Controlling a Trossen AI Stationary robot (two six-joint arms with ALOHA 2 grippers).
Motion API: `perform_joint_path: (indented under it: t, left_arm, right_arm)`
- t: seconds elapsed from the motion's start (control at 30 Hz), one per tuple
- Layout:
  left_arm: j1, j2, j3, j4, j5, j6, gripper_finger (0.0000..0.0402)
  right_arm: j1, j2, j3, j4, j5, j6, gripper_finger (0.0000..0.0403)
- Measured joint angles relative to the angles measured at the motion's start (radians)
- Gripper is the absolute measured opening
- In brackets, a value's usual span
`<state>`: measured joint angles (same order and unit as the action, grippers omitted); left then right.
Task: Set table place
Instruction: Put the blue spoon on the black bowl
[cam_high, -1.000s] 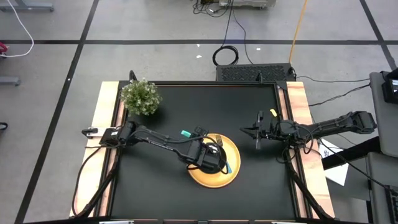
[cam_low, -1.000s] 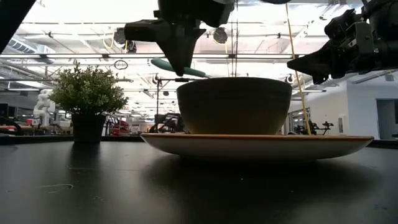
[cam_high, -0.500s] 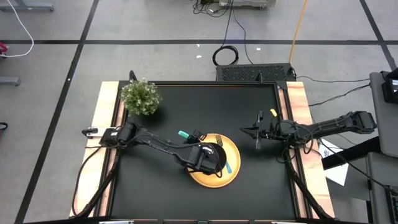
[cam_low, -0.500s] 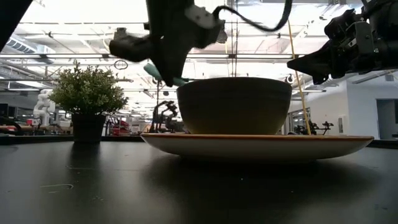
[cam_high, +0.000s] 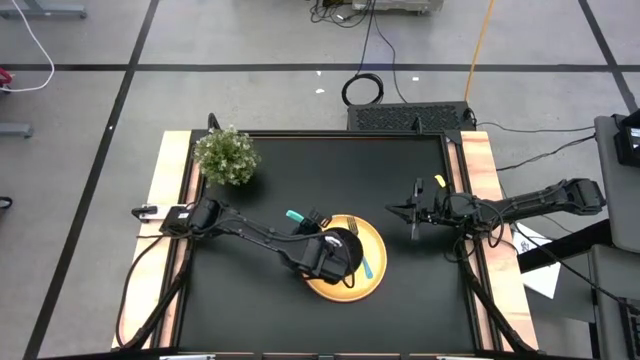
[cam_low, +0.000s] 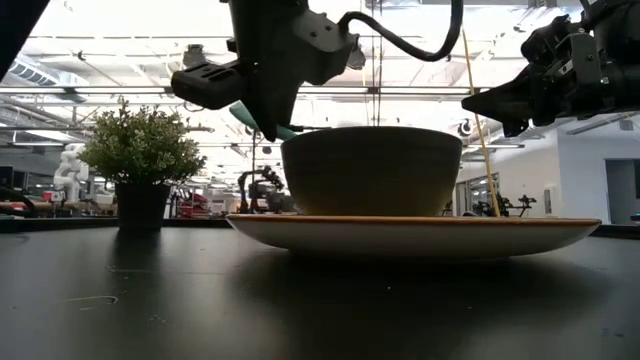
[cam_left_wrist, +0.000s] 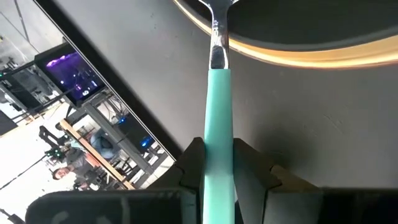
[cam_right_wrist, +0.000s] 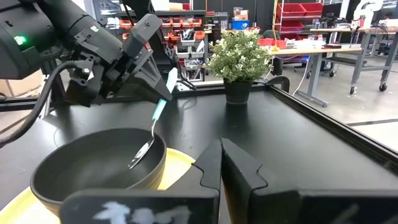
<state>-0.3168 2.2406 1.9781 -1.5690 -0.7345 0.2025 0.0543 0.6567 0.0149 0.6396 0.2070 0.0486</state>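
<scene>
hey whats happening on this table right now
The left end effector is shut on the teal handle of a spoon, holding it tilted with its metal tip down inside the black bowl. The bowl sits on the yellow plate, where a teal-handled fork also lies beside it. The right end effector waits shut and empty above the table near its right edge. A potted plant stands at the far left corner.

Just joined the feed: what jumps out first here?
The left gripper holds a teal-handled spoon tilted down, its tip inside the black bowl on the yellow plate mid-table. The right gripper hangs shut above the table's right side, and a plant stands at the far left corner.
</scene>
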Motion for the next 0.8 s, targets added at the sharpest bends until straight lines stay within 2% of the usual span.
perform_joint_path:
  t: [0.8]
  left_arm:
    - [-0.064, 0.0, 0.0, 0.033, -0.131, 0.069, 0.0057]
  right_arm:
    - [0.0, 0.0, 0.0, 0.002, 0.0, 0.0, 0.0]
